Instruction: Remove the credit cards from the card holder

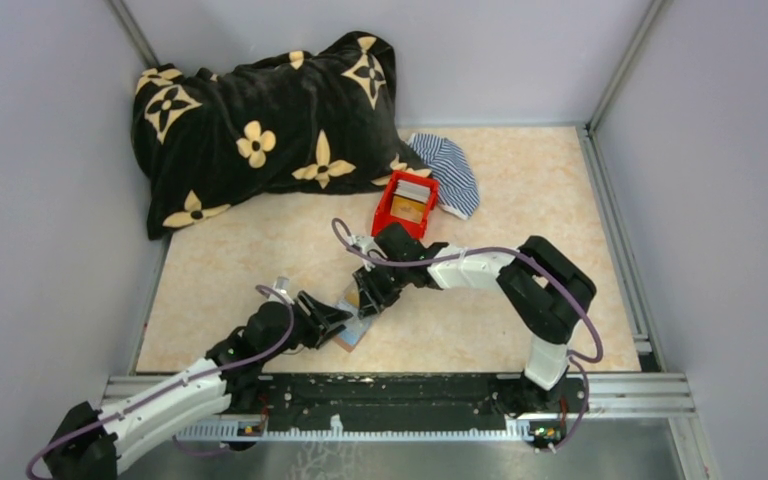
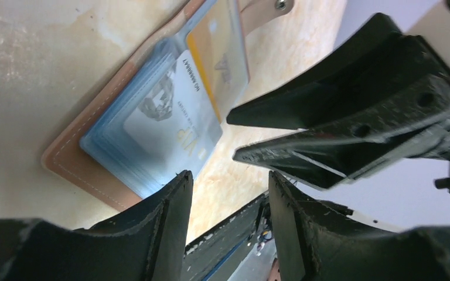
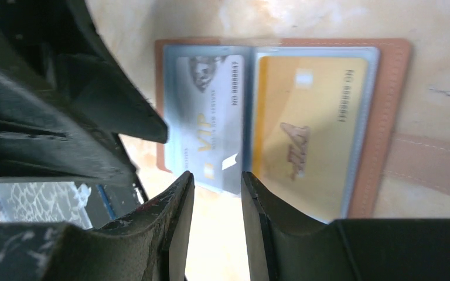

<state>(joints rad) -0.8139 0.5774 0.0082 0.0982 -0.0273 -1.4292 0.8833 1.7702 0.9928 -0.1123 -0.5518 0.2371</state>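
Two credit cards (image 3: 208, 111) in card holder (image 3: 394, 117)

I'm reaching both arms low toward the card holder (image 3: 389, 117). My left gripper (image 2: 228, 178) is hovering at its left edge, jaws apart and empty. My right gripper (image 3: 217, 175) is hanging over its far side, jaws narrowly parted.

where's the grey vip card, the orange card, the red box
grey VIP plastic card (image 3: 211, 117): right wrist view, face centre
orange plastic card (image 3: 310, 126): right wrist view, face centre
red plastic box (image 1: 384, 208): top external view, left wall
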